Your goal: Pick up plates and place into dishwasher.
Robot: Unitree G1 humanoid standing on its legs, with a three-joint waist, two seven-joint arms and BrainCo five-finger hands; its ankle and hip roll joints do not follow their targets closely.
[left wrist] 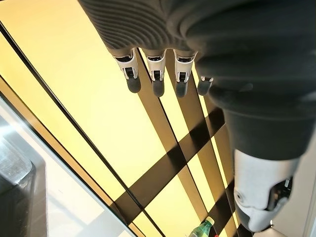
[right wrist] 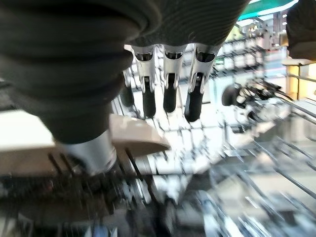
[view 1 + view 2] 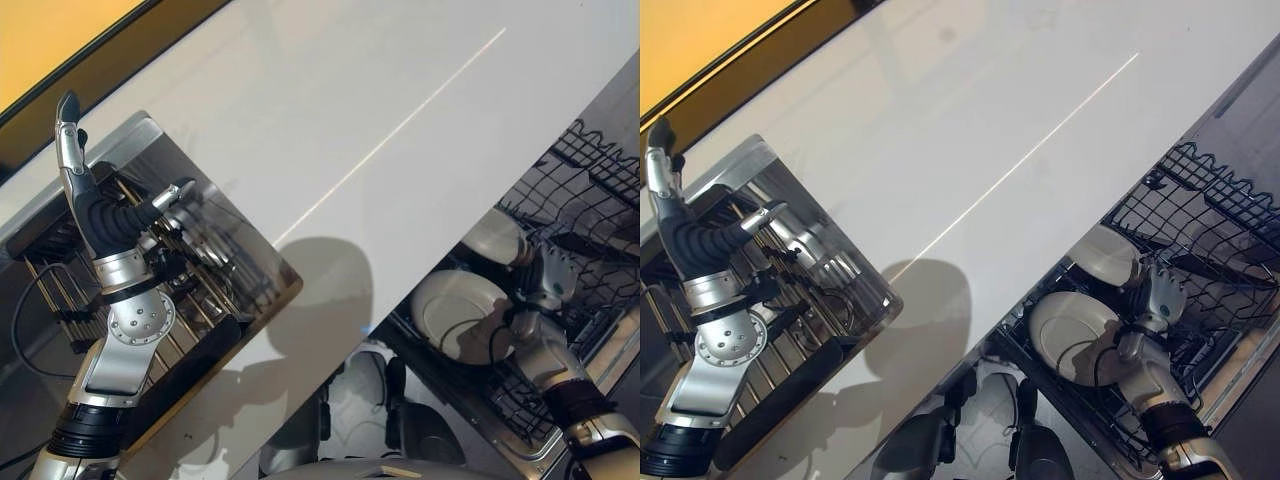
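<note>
Two cream plates stand on edge in the dishwasher's black wire rack (image 3: 590, 170) at the lower right: a larger one (image 3: 450, 310) nearer me and a smaller one (image 3: 495, 235) behind it. My right hand (image 3: 540, 280) is down in the rack just beside the larger plate, fingers (image 2: 170, 94) straight and holding nothing; the plate's rim (image 2: 138, 136) lies next to the thumb. My left hand (image 3: 90, 205) is raised over the metal dish rack (image 3: 215, 260) at the left, fingers (image 1: 155, 81) straight and empty.
A broad white countertop (image 3: 350, 100) runs between the dish rack and the dishwasher. The dish rack sits in a steel sink (image 3: 760, 160) with shiny ware in it. A yellow wall with dark stripes (image 1: 74, 98) lies behind the left hand.
</note>
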